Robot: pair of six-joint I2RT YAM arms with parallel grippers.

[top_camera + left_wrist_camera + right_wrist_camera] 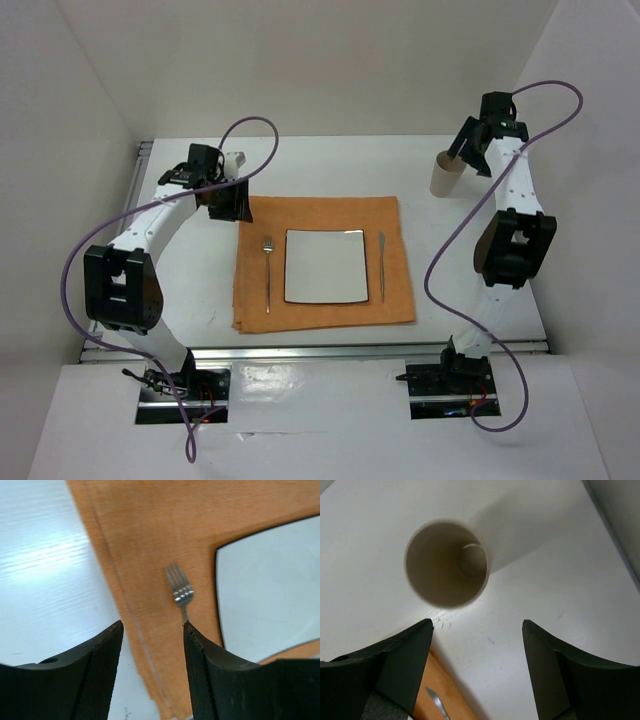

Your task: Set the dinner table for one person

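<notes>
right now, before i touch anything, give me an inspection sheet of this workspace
surface: white dinner table, metal rails along its edges, orange cloth laid on it
job's things: square plate on the cloth, fork left of it, knife right of it, tan cup upright on bare table, far right
clutter: nothing seen
grippers: left gripper open, empty, near the fork; right gripper open, empty, above the cup
cables: purple cable looping off each arm
surroundings: white walls on three sides

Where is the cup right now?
In the top view, the beige cup stands on the dinner table at the far right, past the far right corner of the orange cloth, right by the open right gripper.
</notes>
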